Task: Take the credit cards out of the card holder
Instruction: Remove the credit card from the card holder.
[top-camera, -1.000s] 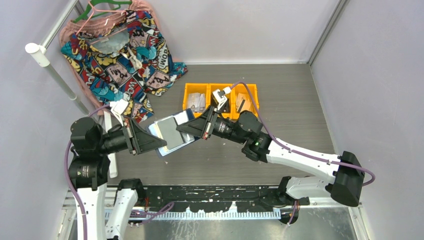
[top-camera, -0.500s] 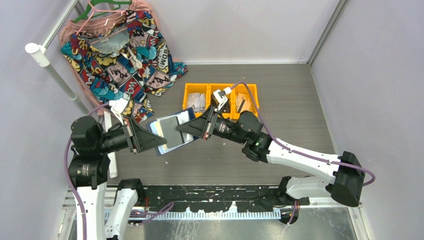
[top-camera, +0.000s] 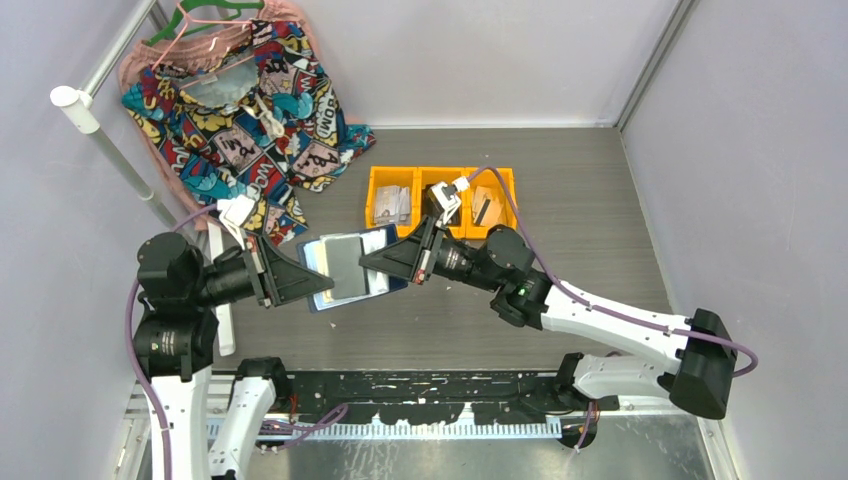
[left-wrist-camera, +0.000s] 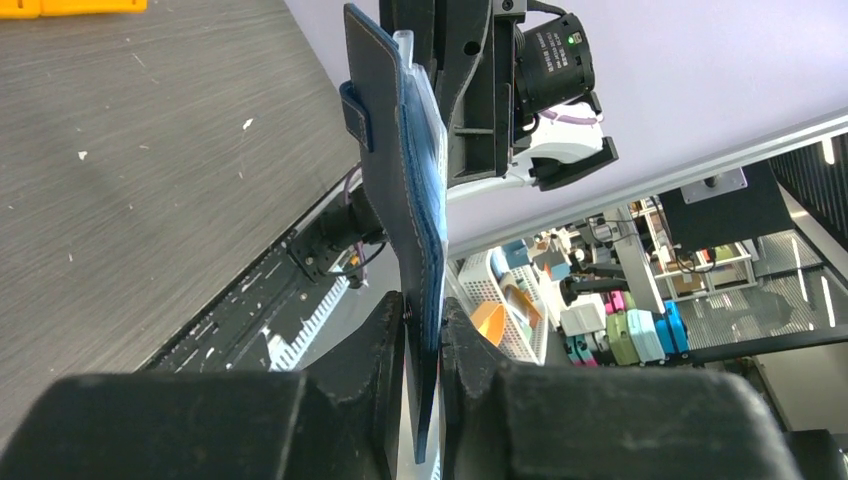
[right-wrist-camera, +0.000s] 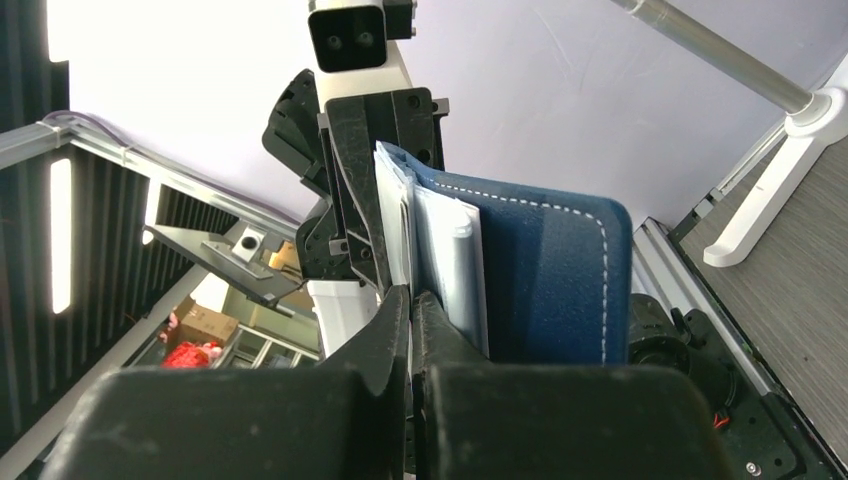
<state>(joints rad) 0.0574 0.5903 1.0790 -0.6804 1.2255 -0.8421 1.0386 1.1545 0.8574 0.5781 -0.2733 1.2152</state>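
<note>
Card holder (left-wrist-camera: 395, 180) held aloft, long axis left-right.

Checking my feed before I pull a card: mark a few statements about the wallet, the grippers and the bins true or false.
1. The left gripper is shut on the card holder. True.
2. The card holder lies flat on the table. False: it is held in the air between the two grippers.
3. The right gripper pinches the pale credit cards at the holder's edge. True.
4. The yellow bins are empty. False: each holds items.
</note>
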